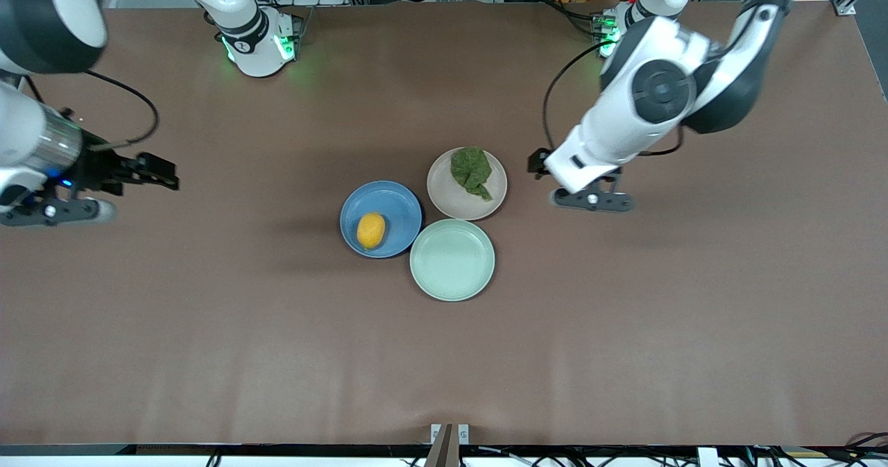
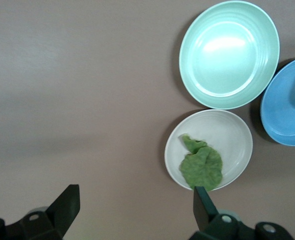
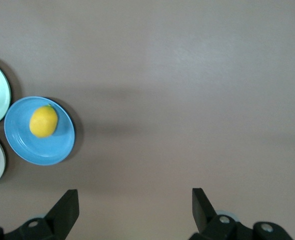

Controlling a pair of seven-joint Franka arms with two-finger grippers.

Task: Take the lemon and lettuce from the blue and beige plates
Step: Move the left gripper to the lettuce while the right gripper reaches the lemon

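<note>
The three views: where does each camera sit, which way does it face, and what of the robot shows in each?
Front view: high across the table, facing the bases; shows both arms, the left gripper, the right gripper and three plates.
Left wrist view: on the left arm, looking down; its open fingers frame bare table, the lettuce on the beige plate just beyond the right-hand fingertip.
Right wrist view: on the right arm, looking down; open fingers, bare table, lemon on the blue plate.
All views share the blue, beige and green plate.
</note>
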